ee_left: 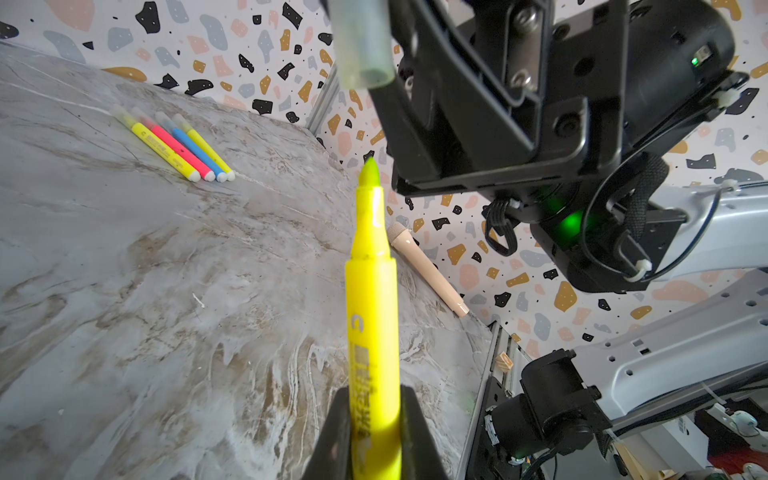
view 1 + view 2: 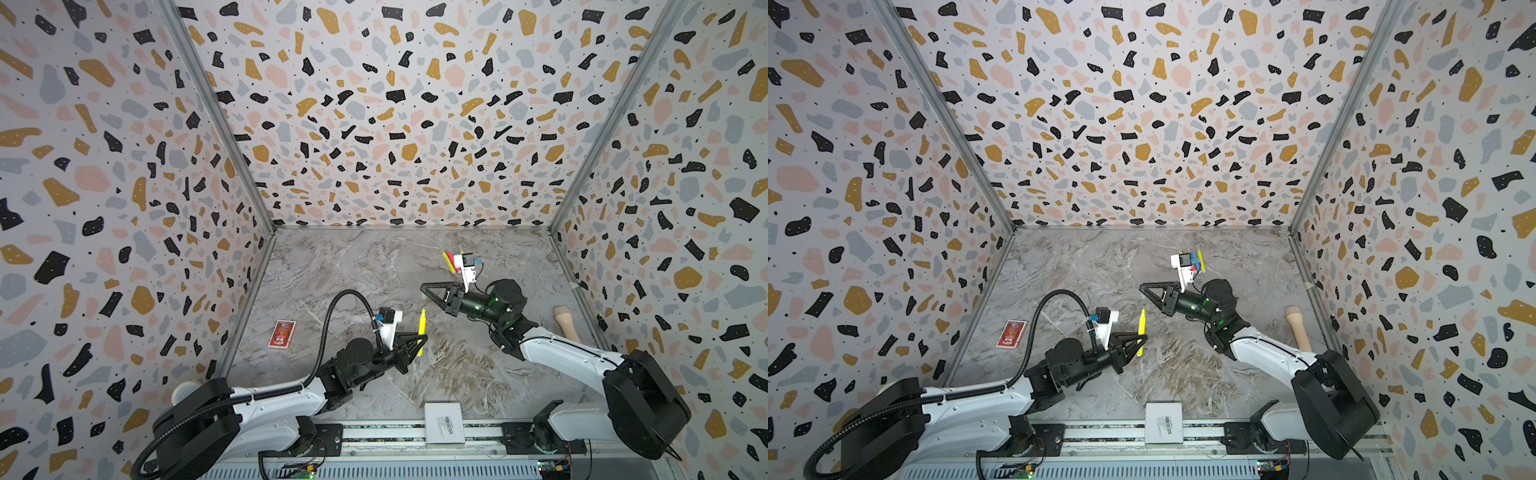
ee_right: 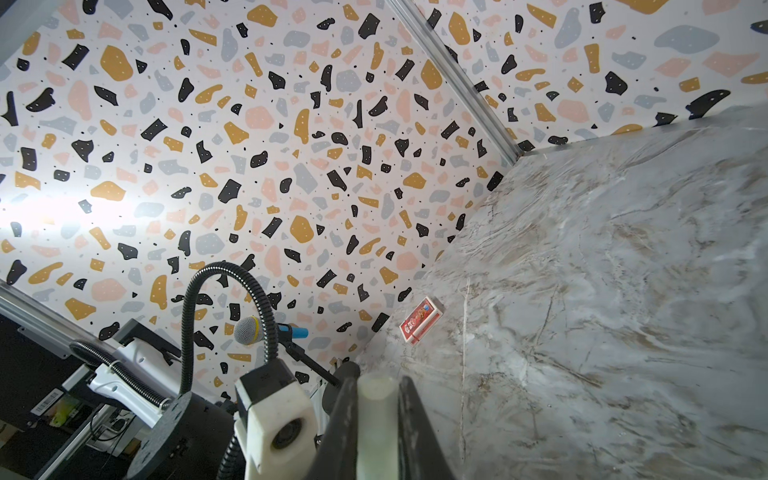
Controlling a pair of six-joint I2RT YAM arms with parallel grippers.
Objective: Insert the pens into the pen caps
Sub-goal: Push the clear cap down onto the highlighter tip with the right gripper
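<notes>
L gripper (image 2: 422, 338) clamping uncapped yellow pen (image 2: 422, 323) mid-barrel over counter (image 2: 365, 270) centre; R gripper (image 2: 424, 286) pinching clear cap (image 1: 363, 45) near nib, not touching.

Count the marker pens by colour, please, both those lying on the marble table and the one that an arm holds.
Yellow plastic marker pens: 3, one uncapped in the left end effector, two lying on the grey marble table
Pink-red plastic marker pen: 1, on the table
Blue plastic marker pen: 1, on the table
Total: 5
</notes>
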